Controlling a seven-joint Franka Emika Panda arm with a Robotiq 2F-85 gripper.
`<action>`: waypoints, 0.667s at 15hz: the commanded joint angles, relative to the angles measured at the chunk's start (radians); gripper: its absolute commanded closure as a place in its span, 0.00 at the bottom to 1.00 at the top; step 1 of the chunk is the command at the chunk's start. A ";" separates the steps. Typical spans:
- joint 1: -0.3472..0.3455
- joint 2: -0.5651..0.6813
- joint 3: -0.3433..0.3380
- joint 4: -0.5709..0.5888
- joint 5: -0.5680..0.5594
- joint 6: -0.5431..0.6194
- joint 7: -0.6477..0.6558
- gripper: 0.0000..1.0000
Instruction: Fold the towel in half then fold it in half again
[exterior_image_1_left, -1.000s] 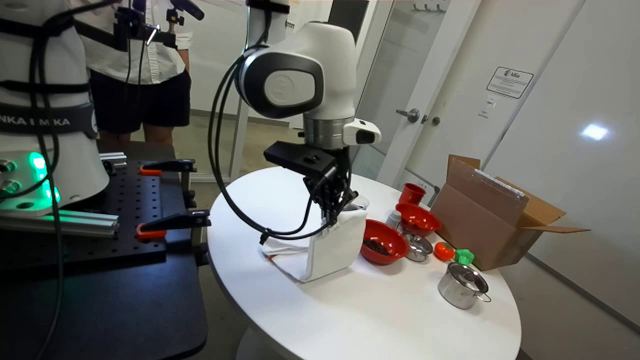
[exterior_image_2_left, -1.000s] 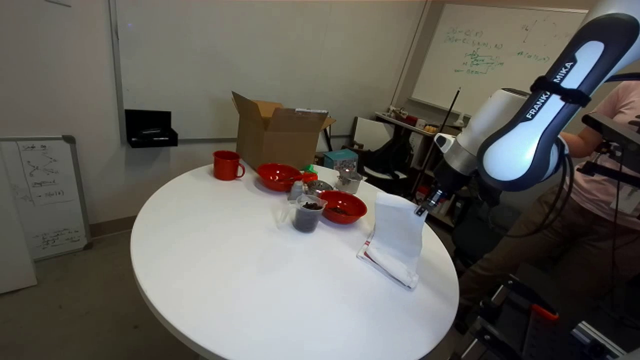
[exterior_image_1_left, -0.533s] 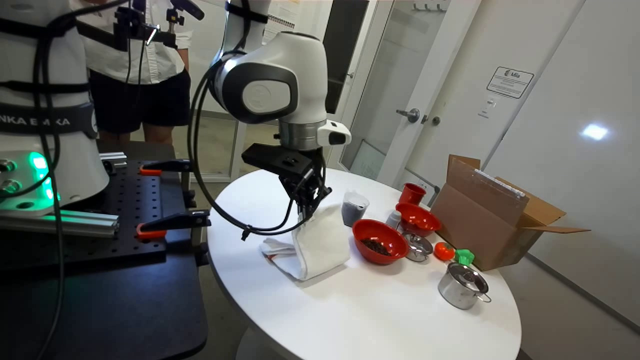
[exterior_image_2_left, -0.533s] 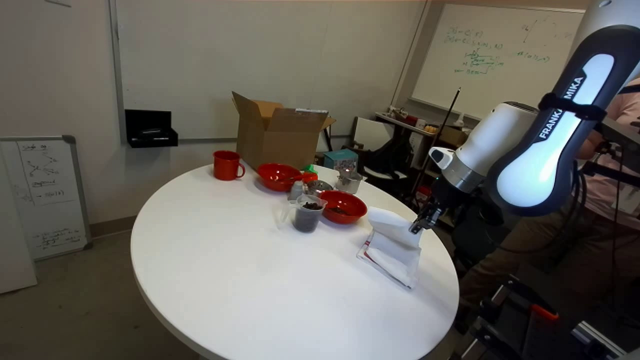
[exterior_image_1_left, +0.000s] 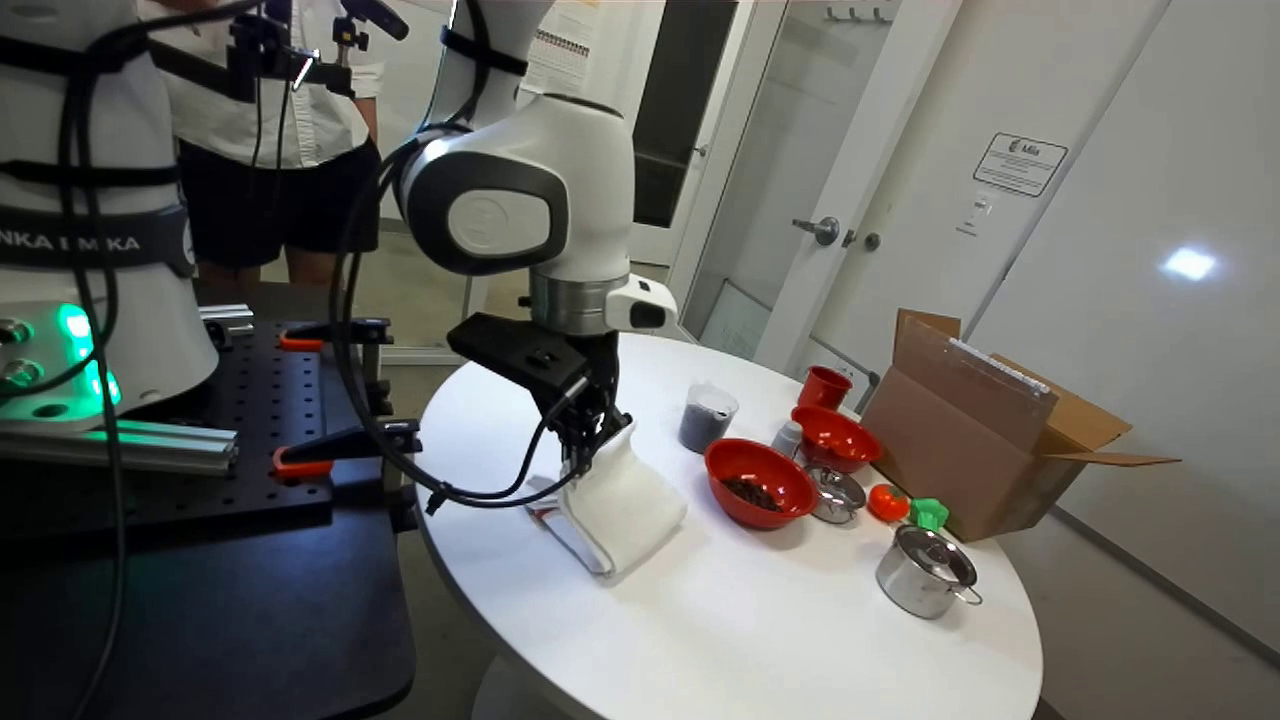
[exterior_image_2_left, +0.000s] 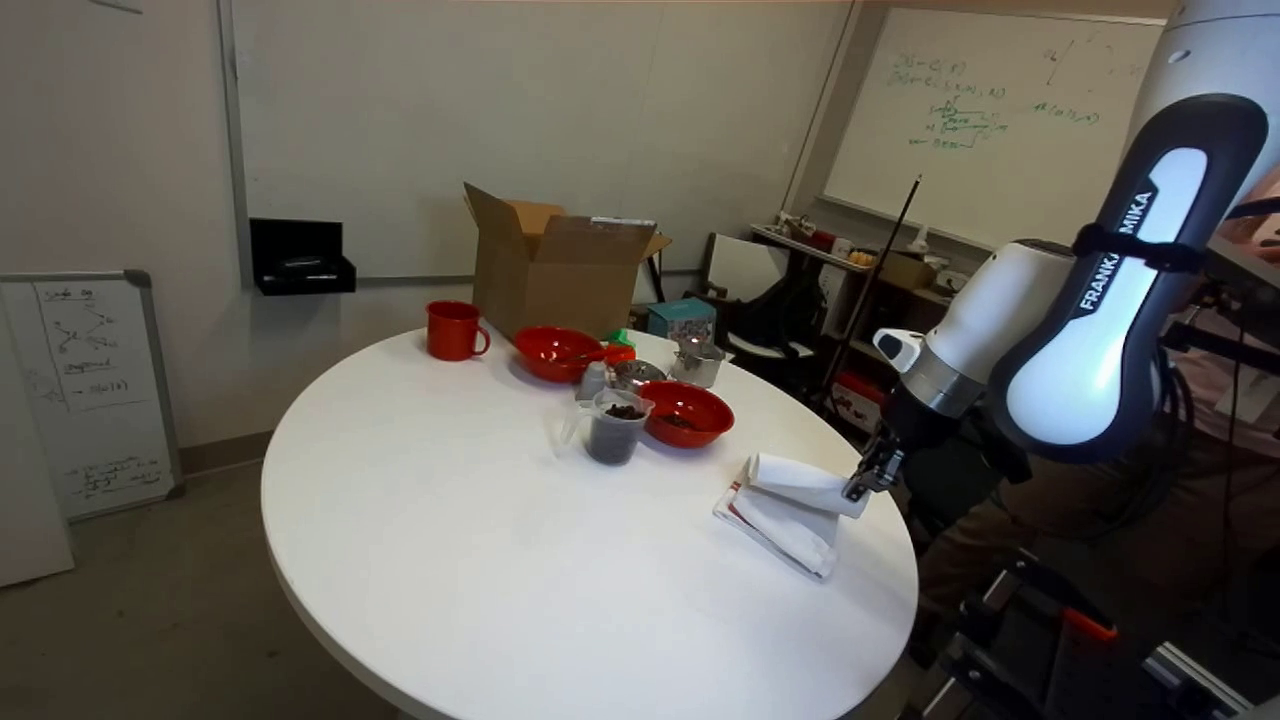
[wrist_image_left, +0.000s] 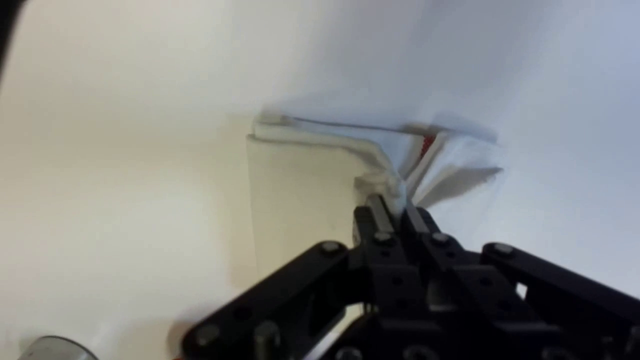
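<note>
Tool (wrist_image_left: 398, 214): clamped tight on a raised edge of the towel (exterior_image_1_left: 632, 505), low over the worktop (exterior_image_2_left: 480, 570)!
Towel: below the tool and out to the side away from the arm's base (exterior_image_1_left: 150, 335), with a flap sloping down over folded layers.
Red stripe (wrist_image_left: 427, 143): peeking out near the tool, lower, on the base side.
Long axis: hard to call with the flap up.
Second fold: probably on now, not yet laid flat.
Raised flap: next wanted, most likely, down and baseward from the tool; at risk of a crooked edge on early release.
Worktop: white, round, with the rim near the tool on the base side.
Red bowl (exterior_image_1_left: 755, 460): past the towel from the tool, near but apart.
Room: with a cardboard box (exterior_image_2_left: 565, 280) well apart from the tool, across the worktop, and a whiteboard (exterior_image_2_left: 540, 130) behind.
</note>
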 joint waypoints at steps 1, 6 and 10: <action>-0.049 0.021 0.060 0.001 -0.050 0.022 0.026 0.98; -0.166 0.028 0.235 0.031 -0.113 0.009 0.131 0.98; -0.200 0.044 0.276 0.043 -0.138 0.015 0.152 0.53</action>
